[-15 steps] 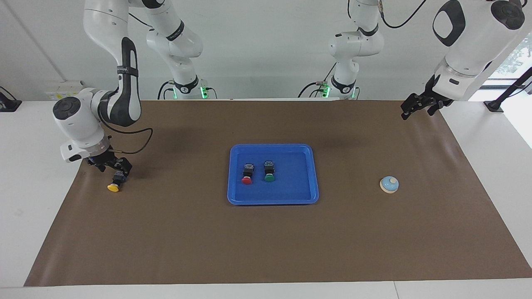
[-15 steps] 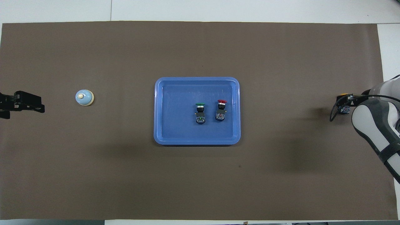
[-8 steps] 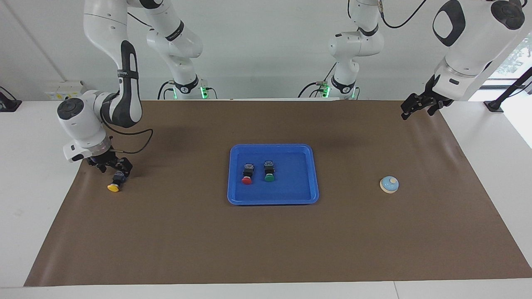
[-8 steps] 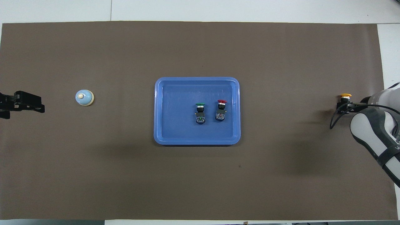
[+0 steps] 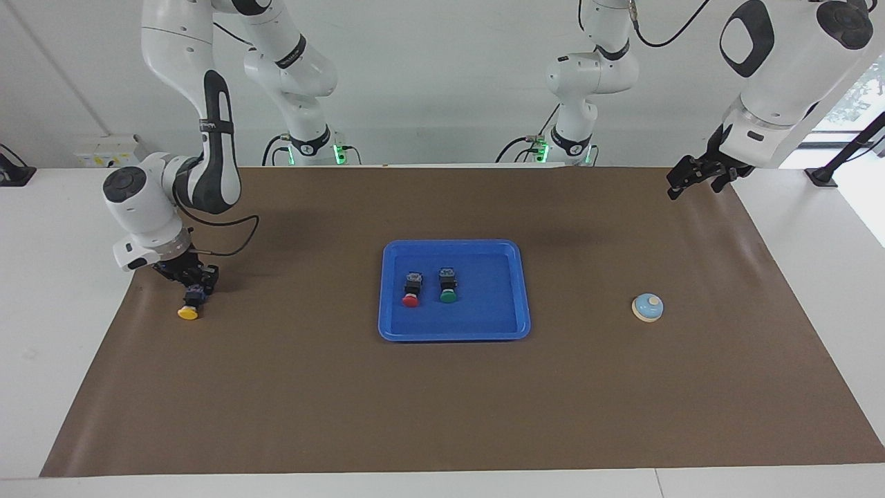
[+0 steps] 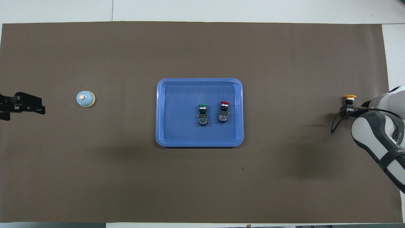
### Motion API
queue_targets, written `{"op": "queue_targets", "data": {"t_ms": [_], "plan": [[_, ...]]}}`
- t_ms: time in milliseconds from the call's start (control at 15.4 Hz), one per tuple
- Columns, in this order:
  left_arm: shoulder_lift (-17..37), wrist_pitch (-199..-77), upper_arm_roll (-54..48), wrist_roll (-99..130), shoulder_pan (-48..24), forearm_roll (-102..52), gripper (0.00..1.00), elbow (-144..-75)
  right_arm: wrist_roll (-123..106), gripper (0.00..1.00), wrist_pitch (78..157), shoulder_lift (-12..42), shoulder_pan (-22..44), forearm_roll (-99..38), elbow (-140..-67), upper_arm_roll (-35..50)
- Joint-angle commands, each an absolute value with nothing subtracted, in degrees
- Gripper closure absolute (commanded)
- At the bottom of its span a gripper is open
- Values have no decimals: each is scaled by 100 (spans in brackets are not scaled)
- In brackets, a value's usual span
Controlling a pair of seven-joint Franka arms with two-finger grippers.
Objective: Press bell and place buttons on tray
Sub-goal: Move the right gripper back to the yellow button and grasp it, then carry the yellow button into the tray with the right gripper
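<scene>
Blue tray (image 5: 523,290) — yellow-capped button (image 5: 188,310)

Red (image 5: 411,300), green buttons (image 5: 448,296) in blue tray (image 5: 523,290); yellow (image 5: 187,312) outside.

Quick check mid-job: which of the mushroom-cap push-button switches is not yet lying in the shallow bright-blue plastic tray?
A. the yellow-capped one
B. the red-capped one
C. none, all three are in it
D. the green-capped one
A: the yellow-capped push-button switch lies on the brown mat at the right arm's end of the table, with the right end effector closing on its black body, while the red-capped and green-capped switches lie inside the shallow bright-blue plastic tray.
</scene>
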State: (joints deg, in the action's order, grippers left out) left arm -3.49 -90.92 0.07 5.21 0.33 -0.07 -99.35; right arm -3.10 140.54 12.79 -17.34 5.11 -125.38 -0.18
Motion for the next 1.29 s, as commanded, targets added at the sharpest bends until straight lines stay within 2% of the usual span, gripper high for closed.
{"op": "queue_targets", "data": {"t_ms": [0, 388, 712, 1101, 1230], "plan": [[-343, -8991, 26, 510, 44, -79, 0, -9861, -519, 100, 14080, 1231, -1749, 466, -12560, 61], [-343, -8991, 26, 510, 44, -79, 0, -9853, -361, 100, 13045, 1046, -1065, 466, -11876, 79], [-343, -8991, 26, 510, 44, -79, 0, -9861, 1490, 100, 11656, 1142, 506, 466, -10663, 79], [-343, -8991, 26, 510, 44, -79, 0, -9861, 3407, 100, 11505, 1160, 2396, 89, -10450, 132], [-343, -8991, 26, 510, 44, -79, 0, -9861, 3708, 100, 11566, 1186, 2793, -34, -10380, 141]]}}
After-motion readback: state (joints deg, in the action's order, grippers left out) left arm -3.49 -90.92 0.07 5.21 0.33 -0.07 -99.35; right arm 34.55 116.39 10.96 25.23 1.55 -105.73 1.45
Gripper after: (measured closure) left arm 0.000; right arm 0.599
